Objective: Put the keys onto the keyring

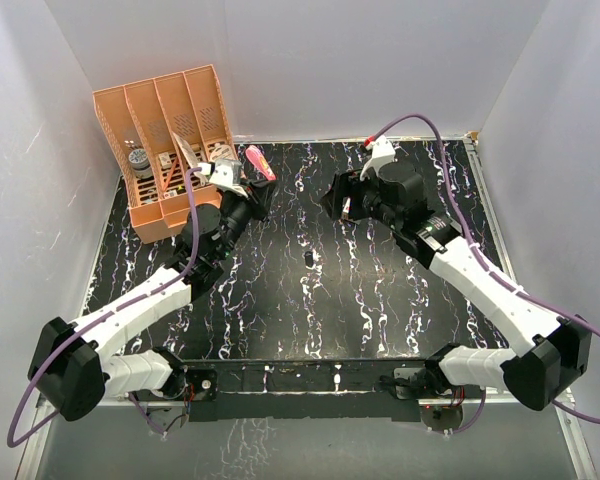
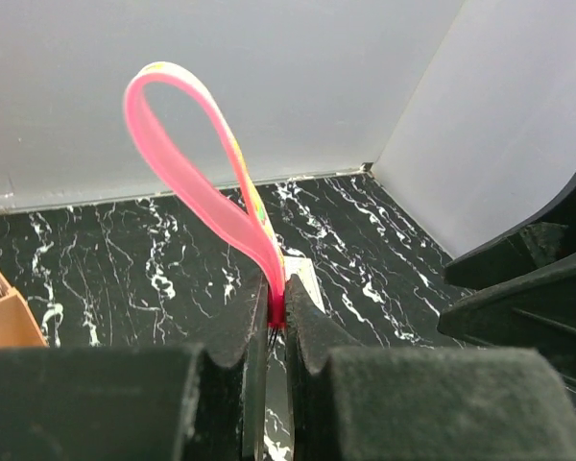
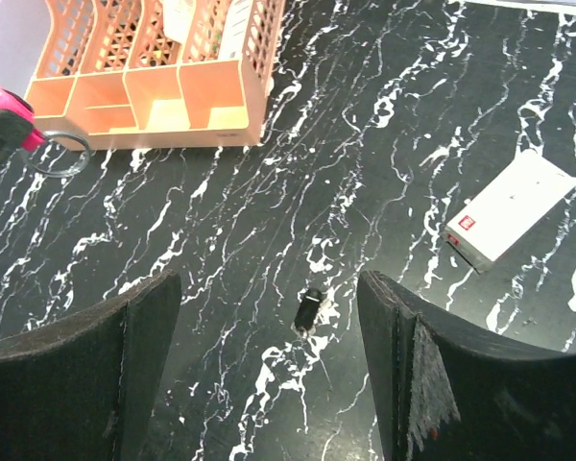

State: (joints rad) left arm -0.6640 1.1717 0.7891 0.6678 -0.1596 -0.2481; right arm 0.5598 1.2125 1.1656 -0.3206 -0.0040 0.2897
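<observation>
1. Pinching the keyring [image 2: 197,182] by its pink strip, the left gripper [image 2: 276,327] is clamped tight high over the bench's [image 1: 380,310] far middle.
2. The right gripper [image 3: 266,293] hangs with jaws apart.
3. The key [image 3: 310,309] lies mid-bench.

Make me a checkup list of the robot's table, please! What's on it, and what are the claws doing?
Surface: black marbled table with white veins.
Job's things: key lies loose on the table; keyring is pinched by its pink strap.
Clutter: orange organizer at the far left with small items inside; white box with a red mark.
Grippers: left gripper shut on the keyring; right gripper open above the key.
Cables: purple cable loops along each arm.
Surroundings: white walls.
</observation>
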